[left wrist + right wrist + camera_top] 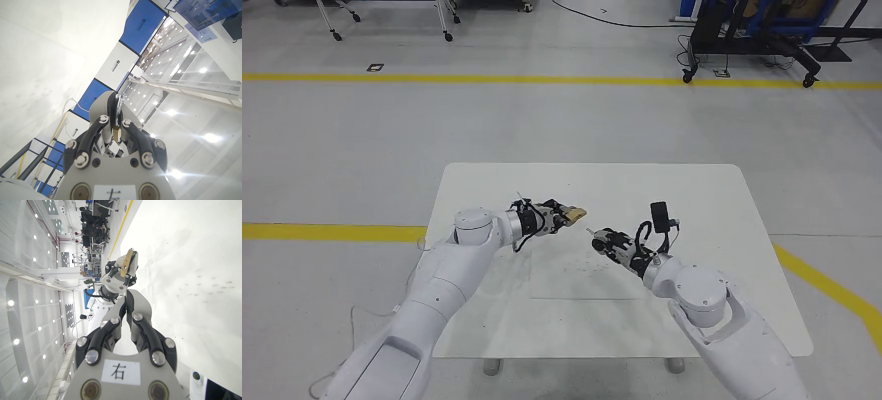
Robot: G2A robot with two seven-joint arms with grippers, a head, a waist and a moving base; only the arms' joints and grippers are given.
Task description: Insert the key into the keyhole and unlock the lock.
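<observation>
A brass padlock [575,212] is held above the white table, with my left gripper [562,215] shut on it. In the left wrist view the brass body [117,133] sits between the fingers and the silver shackle [120,103] lies between my left gripper's [115,100] tips. My right gripper [599,238] hangs a short way to the right of the lock, shut on the key [591,232]. From the right wrist, the thin key blade [125,291] juts from my right gripper [126,297] toward the padlock [126,261], whose keyhole [124,266] faces it with a small gap between.
The white table [702,200] lies under both arms, with scuff marks [213,285] on its top. Its front edge [622,355] is near the robot. Yellow floor lines [542,78] run beyond it.
</observation>
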